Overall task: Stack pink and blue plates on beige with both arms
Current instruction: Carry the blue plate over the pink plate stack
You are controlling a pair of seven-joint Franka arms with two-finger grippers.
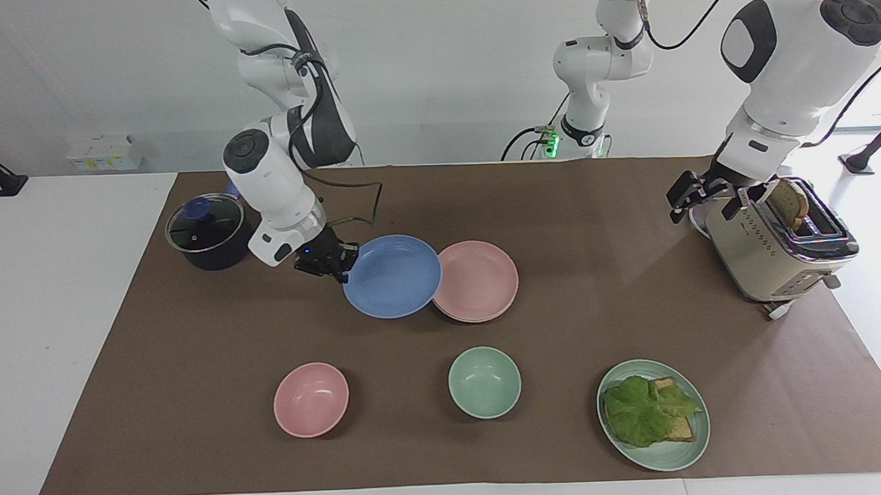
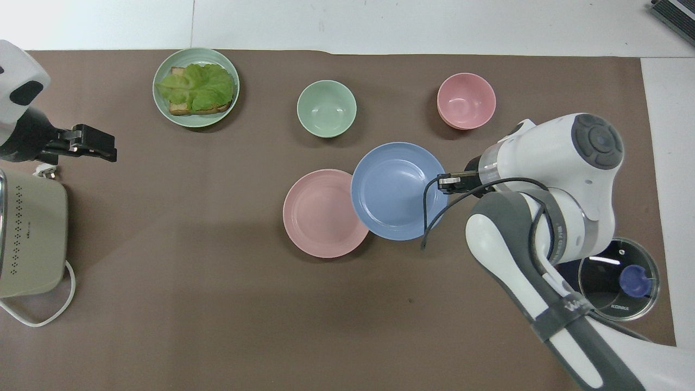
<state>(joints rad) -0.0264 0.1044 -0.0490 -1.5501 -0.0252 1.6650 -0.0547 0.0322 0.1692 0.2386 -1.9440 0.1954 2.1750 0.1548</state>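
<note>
My right gripper (image 1: 333, 261) (image 2: 448, 182) is shut on the rim of the blue plate (image 1: 392, 276) (image 2: 397, 190). The plate hangs level, a little above the mat. Its edge overlaps the edge of the pink plate (image 1: 480, 281) (image 2: 320, 213), which lies flat in the middle of the mat. The beige plate is hidden; I cannot make it out under the pink one. My left gripper (image 1: 682, 197) (image 2: 105, 147) waits open and empty in the air beside the toaster (image 1: 774, 249) (image 2: 30, 239).
A dark pot with a glass lid (image 1: 205, 231) (image 2: 616, 278) stands at the right arm's end. Farther from the robots are a pink bowl (image 1: 311, 399) (image 2: 466, 101), a green bowl (image 1: 485, 382) (image 2: 326, 108) and a green plate (image 1: 667, 456) (image 2: 163, 111) with lettuce and toast.
</note>
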